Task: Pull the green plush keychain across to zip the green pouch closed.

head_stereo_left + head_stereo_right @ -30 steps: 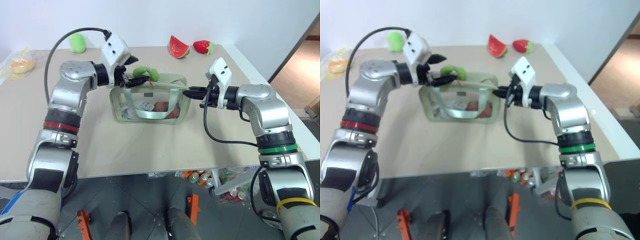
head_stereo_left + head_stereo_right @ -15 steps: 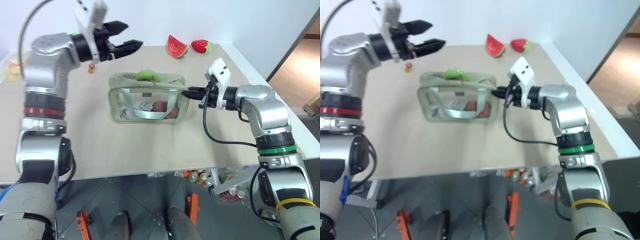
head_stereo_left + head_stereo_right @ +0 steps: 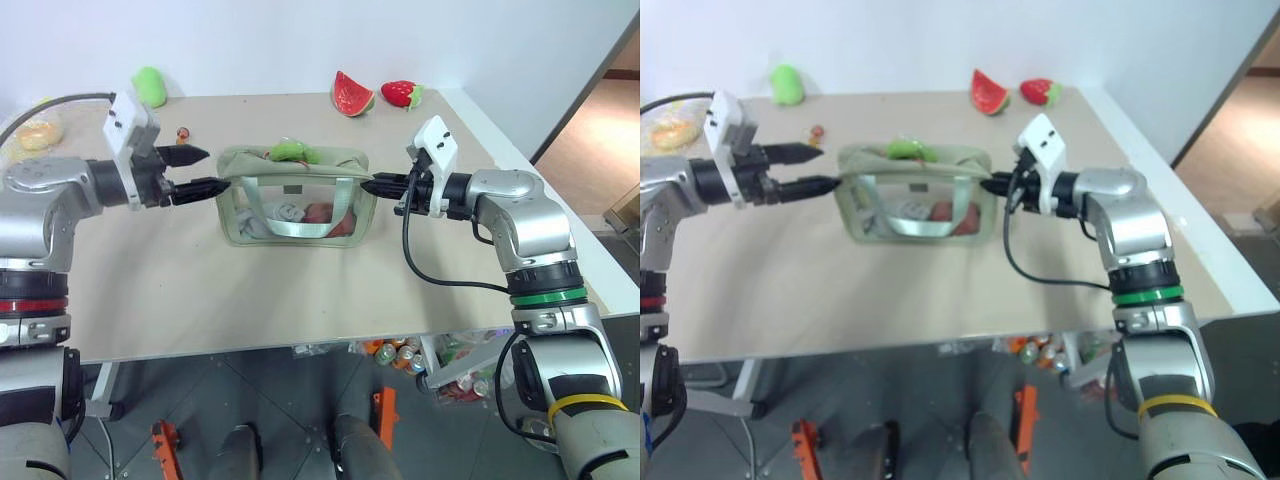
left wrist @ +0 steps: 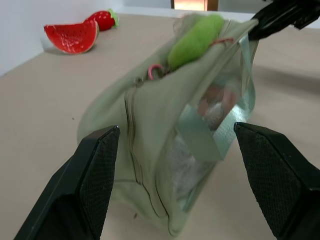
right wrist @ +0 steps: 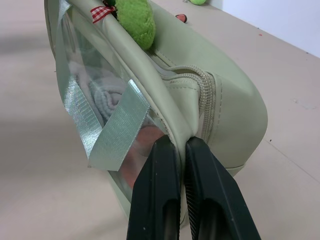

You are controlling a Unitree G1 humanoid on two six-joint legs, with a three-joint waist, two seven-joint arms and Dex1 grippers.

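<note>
My right fingers (image 5: 181, 165) pinch the soft sage-green fabric pouch (image 3: 296, 196) end seam; left fingers (image 3: 203, 171) gape beside it. The fuzzy lime plush keychain (image 4: 196, 40) looks light, squashy; probably best pinched mid-body.

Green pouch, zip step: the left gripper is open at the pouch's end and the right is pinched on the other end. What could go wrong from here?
1. The left gripper is open at the green pouch end, not at the green plush keychain lying on top; closing here might catch fabric instead.
2. The right gripper pinches only a thin edge of fabric, which may slip under a pull.
</note>
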